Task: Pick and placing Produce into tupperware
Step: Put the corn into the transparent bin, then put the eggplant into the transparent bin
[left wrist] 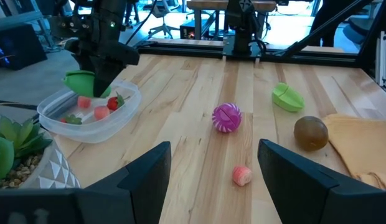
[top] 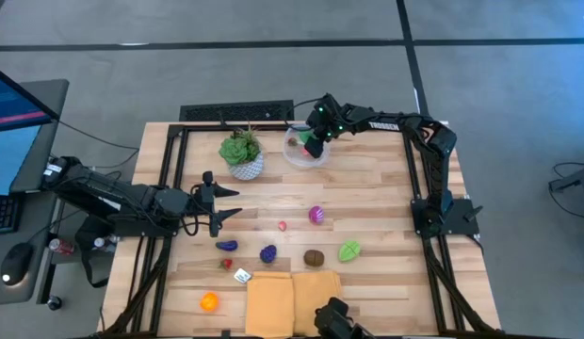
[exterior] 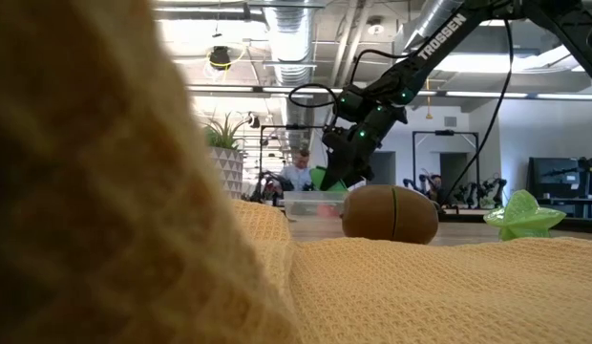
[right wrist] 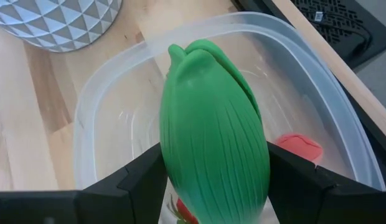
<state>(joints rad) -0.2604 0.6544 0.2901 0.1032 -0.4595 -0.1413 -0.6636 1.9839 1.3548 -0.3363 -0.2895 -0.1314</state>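
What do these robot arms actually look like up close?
Both arms are black and jointed. The right arm bears white TROSSEN lettering, small green lights near its wrist and a looping black cable. Each ends in two flat dark fingers: the left gripper and the right gripper.

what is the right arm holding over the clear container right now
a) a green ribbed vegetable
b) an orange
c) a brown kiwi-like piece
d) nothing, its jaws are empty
a: in the right wrist view the right gripper is shut on the green ribbed vegetable, directly above the tupperware, which already holds a few red and pink pieces.
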